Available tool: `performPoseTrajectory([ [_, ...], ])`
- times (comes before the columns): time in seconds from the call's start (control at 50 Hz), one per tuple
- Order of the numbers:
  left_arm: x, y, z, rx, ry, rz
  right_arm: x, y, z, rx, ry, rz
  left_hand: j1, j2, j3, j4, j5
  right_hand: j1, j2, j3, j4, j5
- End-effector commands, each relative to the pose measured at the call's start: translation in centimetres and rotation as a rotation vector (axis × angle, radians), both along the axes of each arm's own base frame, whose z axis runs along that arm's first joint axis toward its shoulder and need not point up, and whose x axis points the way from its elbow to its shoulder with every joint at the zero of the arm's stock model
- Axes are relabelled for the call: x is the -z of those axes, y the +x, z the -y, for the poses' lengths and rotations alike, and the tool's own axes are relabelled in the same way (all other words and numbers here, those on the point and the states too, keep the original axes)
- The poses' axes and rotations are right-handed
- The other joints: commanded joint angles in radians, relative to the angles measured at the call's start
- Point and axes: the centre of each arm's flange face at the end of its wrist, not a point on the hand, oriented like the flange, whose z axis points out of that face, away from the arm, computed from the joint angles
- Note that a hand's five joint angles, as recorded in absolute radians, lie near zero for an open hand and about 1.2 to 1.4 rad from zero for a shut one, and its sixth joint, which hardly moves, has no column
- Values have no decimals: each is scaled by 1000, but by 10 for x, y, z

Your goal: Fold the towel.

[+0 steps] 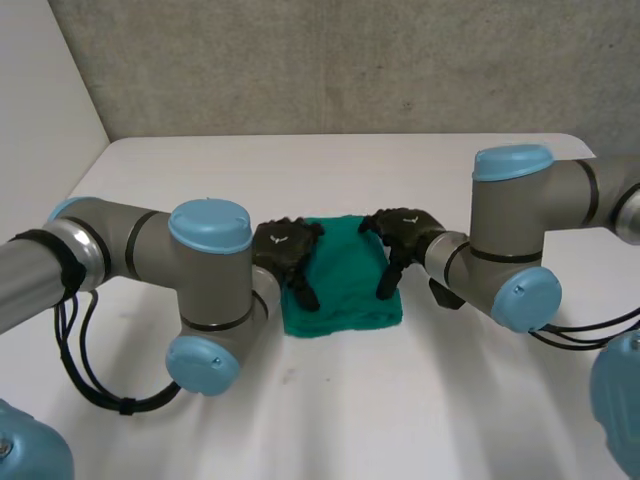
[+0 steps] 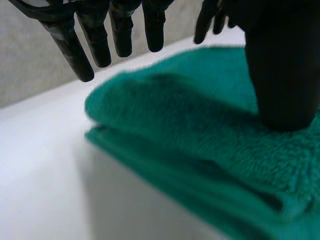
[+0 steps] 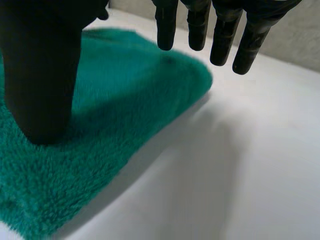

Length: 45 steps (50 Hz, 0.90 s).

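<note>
Folded green towel, left hand, right hand atop

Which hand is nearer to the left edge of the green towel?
Left. The left hand is at that edge of the towel, its thumb on the cloth; the right hand is at the opposite edge.

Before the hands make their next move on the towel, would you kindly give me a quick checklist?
1. Towel folded in layers: ok, stacked edges show in the left wrist view.
2. Left hand not gripping: ok, fingers straight, thumb resting on top.
3. Right hand not gripping: ok, same pose.
4. Towel well inside the table: ok.
5. Layers aligned at the far edge: cannot tell.
</note>
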Motion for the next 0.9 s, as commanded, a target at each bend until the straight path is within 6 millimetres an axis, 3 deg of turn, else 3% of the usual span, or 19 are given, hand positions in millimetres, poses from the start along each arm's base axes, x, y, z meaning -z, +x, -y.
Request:
performPoseTrajectory([
  [0.02, 7, 27, 14, -75, 11, 87, 8, 3, 3, -13, 14, -27, 56, 54, 56, 51, 67, -27, -45, -36, -56, -63],
  [0.18, 12, 27, 7, -36, -4, 158, 7, 5, -1, -37, -6, -54, 29, 27, 30, 25, 41, -27, -45, -36, -56, -63],
  [0.26, 8, 17, -4, -3, -11, 140, 3, 6, -4, -41, -11, -52, 6, 4, 6, 1, 17, -27, -45, -36, -56, -63],
  [0.34, -15, 13, -8, 2, -47, 95, -11, 1, 0, -21, -32, -39, -27, -28, -26, -31, -15, -27, -45, -36, -56, -63],
  [0.4, -45, 16, -7, -15, -93, 39, -33, -3, -1, -11, -74, -14, -35, -37, -35, -40, -24, -27, -45, -36, -56, -63],
  [0.42, -54, 17, -6, -22, -105, 21, -53, -8, 0, 10, -114, 1, -35, -37, -35, -40, -24, -27, -45, -36, -56, -63],
  [0.46, -82, 23, -6, -43, -147, -40, -62, -12, 2, 29, -139, 8, -35, -37, -35, -40, -24, -27, -45, -36, -56, -63],
  [0.5, -103, 31, -3, -68, -176, -82, -92, -26, 9, 105, -244, 40, -38, -40, -38, -43, -27, -27, -45, -36, -56, -63],
  [0.52, -123, 42, 1, -101, -205, -121, -112, -37, 12, 169, -324, 65, -38, -40, -38, -43, -27, -27, -45, -36, -56, -63],
  [0.58, -147, 59, 6, -147, -248, -161, -151, -63, 12, 314, -484, 113, -35, -37, -35, -40, -24, -27, -45, -36, -56, -63],
  [0.66, -178, 81, 6, -198, -300, -193, -188, -89, 7, 422, -614, 160, -38, -40, -38, -43, -27, -27, -45, -36, -56, -63],
  [0.76, -205, 105, 0, -247, -303, -184, -192, -104, -2, 443, -575, 133, -60, -62, -59, -64, -48, -27, -45, -36, -56, -63],
  [0.9, -206, 113, -8, -227, -255, -162, -189, -101, -11, 367, -494, 107, -60, -62, -59, -64, -48, -27, -45, -36, -56, -63],
])
